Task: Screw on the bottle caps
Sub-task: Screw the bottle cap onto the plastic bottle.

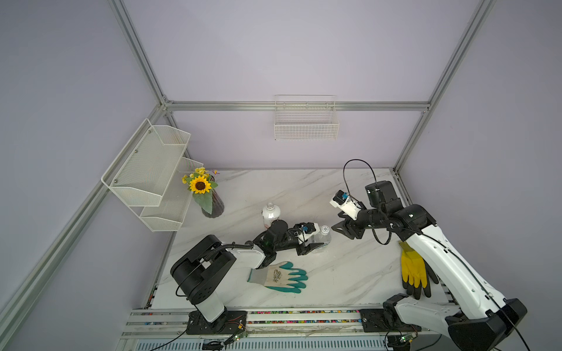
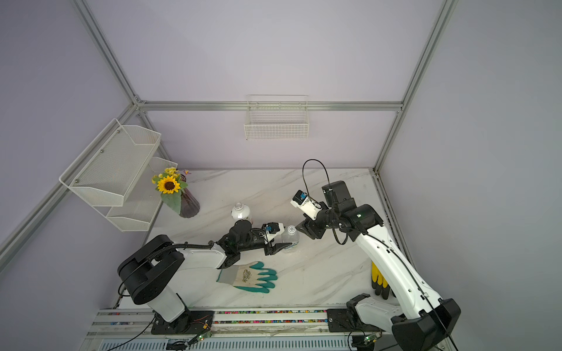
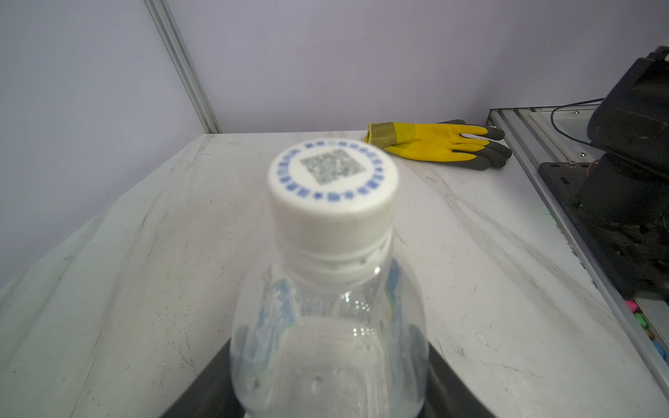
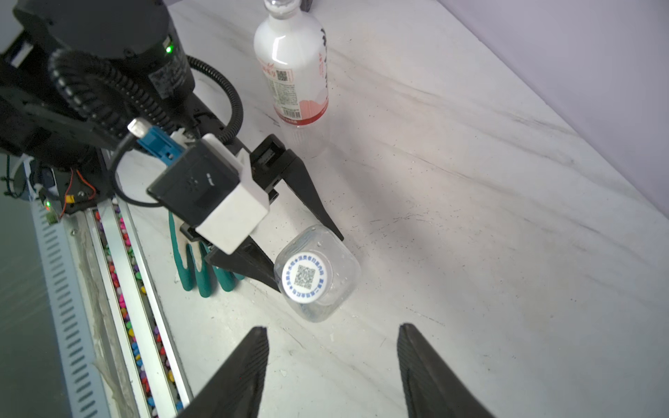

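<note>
While upright, cap (image 4: 307,277) skyward, clear bottle (image 4: 345,275) in clenched left pincer (image 4: 308,261); right pincer (image 4: 333,327) released, apart.

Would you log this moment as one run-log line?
left hand: gripping clear bottle | cap: on bottle | right hand: open, off cap

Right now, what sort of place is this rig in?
Probably a robot lab cell, not a home: aluminium frame around plain walls, left arm and right arm mounted on a rail, vase staged on a marble-look table.
</note>
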Robot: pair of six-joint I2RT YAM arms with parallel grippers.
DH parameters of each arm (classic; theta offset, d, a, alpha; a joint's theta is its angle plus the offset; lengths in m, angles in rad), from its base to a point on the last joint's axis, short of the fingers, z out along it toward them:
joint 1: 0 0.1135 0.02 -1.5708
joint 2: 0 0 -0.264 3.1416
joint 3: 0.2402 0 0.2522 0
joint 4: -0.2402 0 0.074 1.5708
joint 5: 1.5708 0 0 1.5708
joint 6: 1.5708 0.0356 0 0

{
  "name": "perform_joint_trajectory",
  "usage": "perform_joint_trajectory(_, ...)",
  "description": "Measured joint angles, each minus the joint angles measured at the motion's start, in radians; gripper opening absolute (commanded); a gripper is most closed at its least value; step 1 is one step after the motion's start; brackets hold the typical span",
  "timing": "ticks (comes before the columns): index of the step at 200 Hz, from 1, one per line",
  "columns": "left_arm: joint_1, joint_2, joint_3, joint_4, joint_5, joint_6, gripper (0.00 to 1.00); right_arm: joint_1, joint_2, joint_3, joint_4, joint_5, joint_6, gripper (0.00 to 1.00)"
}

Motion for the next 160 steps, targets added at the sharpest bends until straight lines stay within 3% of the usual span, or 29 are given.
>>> perform_joint_trajectory(70, 0.001, -0.019, -0.008, -0.026, 0.037, 0.016, 0.62, 0.077, 0.125, 0.051, -0.042, 0.038, -0.244, 0.54)
perform_joint_trajectory(103, 0.001, -0.019, -0.008, -0.027, 0.046, 0.015, 0.62, 0.123, 0.169, 0.062, -0.054, 0.064, -0.296, 0.5)
perform_joint_trajectory(127, 0.002, -0.019, -0.008, -0.028, 0.05, 0.014, 0.62, 0.131, 0.178, 0.062, -0.059, 0.06, -0.32, 0.41)
perform_joint_trajectory(160, 0.005, -0.019, -0.008, -0.029, 0.053, 0.014, 0.62, 0.132, 0.183, 0.062, -0.062, 0.056, -0.333, 0.41)
